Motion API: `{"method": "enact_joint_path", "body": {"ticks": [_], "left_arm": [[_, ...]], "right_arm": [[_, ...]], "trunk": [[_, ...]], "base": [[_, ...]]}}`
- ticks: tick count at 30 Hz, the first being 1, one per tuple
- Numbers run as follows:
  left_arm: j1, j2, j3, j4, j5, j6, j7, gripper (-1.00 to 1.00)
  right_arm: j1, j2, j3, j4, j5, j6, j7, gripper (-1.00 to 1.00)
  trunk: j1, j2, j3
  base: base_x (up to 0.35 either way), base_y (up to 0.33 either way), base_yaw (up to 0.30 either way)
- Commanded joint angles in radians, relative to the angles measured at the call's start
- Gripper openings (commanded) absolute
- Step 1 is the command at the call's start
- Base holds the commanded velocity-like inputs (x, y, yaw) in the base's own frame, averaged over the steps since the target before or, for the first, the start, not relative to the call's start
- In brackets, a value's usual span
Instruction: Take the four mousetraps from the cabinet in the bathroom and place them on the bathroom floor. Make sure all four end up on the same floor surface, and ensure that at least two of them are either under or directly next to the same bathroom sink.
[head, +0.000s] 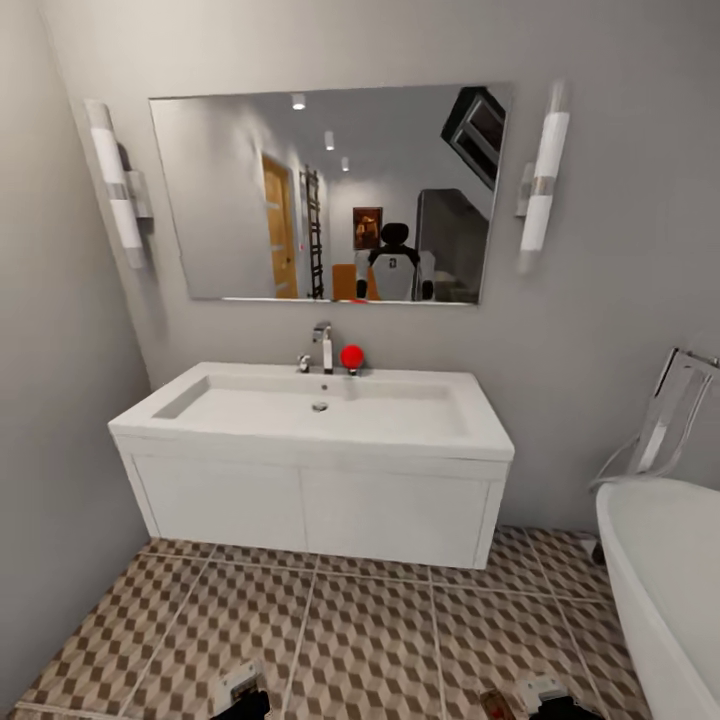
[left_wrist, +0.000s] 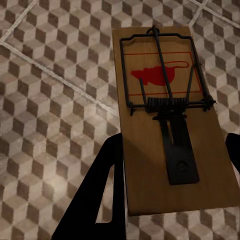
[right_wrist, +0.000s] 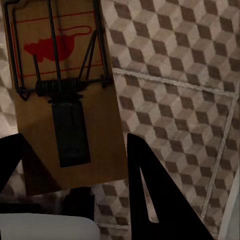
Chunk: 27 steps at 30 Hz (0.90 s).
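Room: bathroom, grey walls, big mirror (head: 325, 190) with a lamp on each side, floor (head: 370, 640) in cube-pattern tiles.
Sink: white basin on a white flat-fronted unit (head: 315, 440), straight ahead of me; tap (head: 323, 347) at the back, a red ball (head: 351, 356) beside it. Bare tiles run in front of the unit.
Tub: white rim (head: 660, 580) at my right, close to the sink's end; a chrome tub tap with a shower hose stands behind it.
Left gripper (left_wrist: 172, 185): my fingers pinch a mousetrap (left_wrist: 167, 115) by its edges, board flat, wire side up, above the tiles.
Right gripper (right_wrist: 75, 170): fingers closed on a second mousetrap (right_wrist: 65, 95) the same way, also held off the floor.
Step, as I judge it: carry both to the tiles just before the sink. I should roll nearer, lower each arm until the board lies flat on tile, then part the fingers.
Hazards: the tub crowds my right arm; dropping from height could flip a board; the unit's front limits reach underneath.
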Motion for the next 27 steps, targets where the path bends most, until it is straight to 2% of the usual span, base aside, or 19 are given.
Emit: {"method": "enact_joint_path", "body": {"ticks": [1, 10, 21, 27], "left_arm": [[-0.001, 0.000, -0.005, 0.001, 0.003, -0.002, 0.006, -1.00], [-0.001, -0.002, -0.005, 0.001, 0.000, -0.001, 0.006, -1.00], [-0.001, -0.004, -0.006, 0.001, -0.006, 0.001, 0.004, -1.00], [-0.001, -0.004, -0.006, 0.001, -0.006, 0.001, 0.004, -1.00]], "right_arm": [[-0.001, 0.000, 0.009, 0.001, -0.014, 0.002, 0.005, -1.00], [-0.001, 0.000, 0.009, 0.001, -0.014, 0.002, 0.004, -1.00], [-0.001, -0.002, 0.008, 0.001, -0.016, 0.002, 0.004, -1.00], [-0.001, -0.001, 0.008, 0.001, -0.016, 0.002, 0.004, -1.00]], "trunk": [[0.001, -0.001, -0.001], [0.001, -0.001, -0.001], [0.001, -0.001, -0.001], [0.001, -0.001, -0.001]], "base": [[0.323, 0.000, 0.177], [0.260, 0.000, 0.053], [0.023, 0.000, -0.004], [0.001, 0.000, -0.157]]}}
